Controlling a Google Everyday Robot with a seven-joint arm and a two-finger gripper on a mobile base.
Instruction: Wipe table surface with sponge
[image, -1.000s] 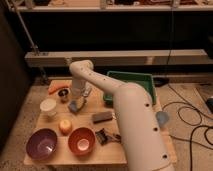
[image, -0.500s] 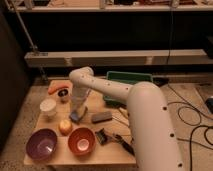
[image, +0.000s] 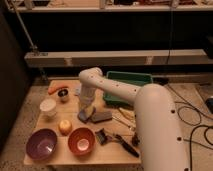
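Dim workshop floor, long metal shelving rail behind — a low wooden table (image: 55, 155) sits in front, crowded with items.

Count: two large bowls on the near edge, one purple plastic bowl (image: 41, 144) at the left and one orange bowl (image: 81, 140) with a pale inside just right of it. One small white cup (image: 48, 106) further back on the left. One small dark cup (image: 63, 94) behind it, touching or just beside one orange carrot-shaped object (image: 56, 88) at the far left corner. One round yellowish fruit (image: 65, 126) between the white cup and the bowls. One green rectangular tray (image: 127, 82) on the far right side of the table. One dark long-handled brush or tool (image: 116, 139) lying near the right front, handle running toward the right edge. A pale elongated object (image: 126, 113) lies beside the arm; what it is cannot be told.

One grey rectangular sponge (image: 102, 116) lies flat near the middle of the table, long axis roughly left to right, slightly angled.

White robot arm (image: 150, 125) enters from the lower right and bends over the table. Its gripper (image: 86, 114) points down at the table centre, between the fruit and the sponge. Sponge sits immediately right of the gripper tip, touching or nearly so — whether it is held cannot be told, nor whether the fingers are apart or together.
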